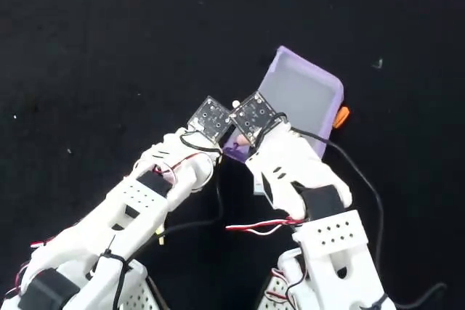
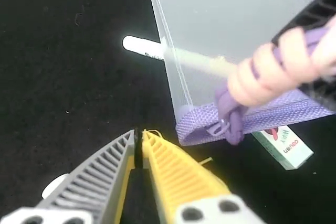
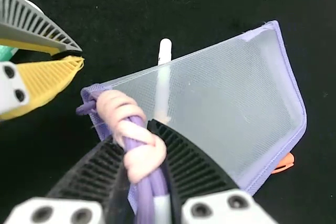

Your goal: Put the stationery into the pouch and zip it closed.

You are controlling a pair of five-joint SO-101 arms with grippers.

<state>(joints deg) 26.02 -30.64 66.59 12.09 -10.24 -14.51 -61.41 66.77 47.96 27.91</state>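
High camera stares down over the whole black table (image 1: 87, 56) from well back. Wrist cameras ride in tight, facing forward and down, and both catch the same mesh pouch (image 2: 236, 19) corner.

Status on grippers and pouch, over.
Right gripper shut on translucent purple mesh pouch at its corner. Left gripper shut, beside that corner. White pen sticks past pouch edge; inside or under, cannot tell.

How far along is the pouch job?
Done: nothing clearly packed; the pen pokes past the pouch edge and the eraser lies outside it. In hand: the right gripper grips the pouch at its corner; the left gripper is shut, empty. Left: packing, zipping.
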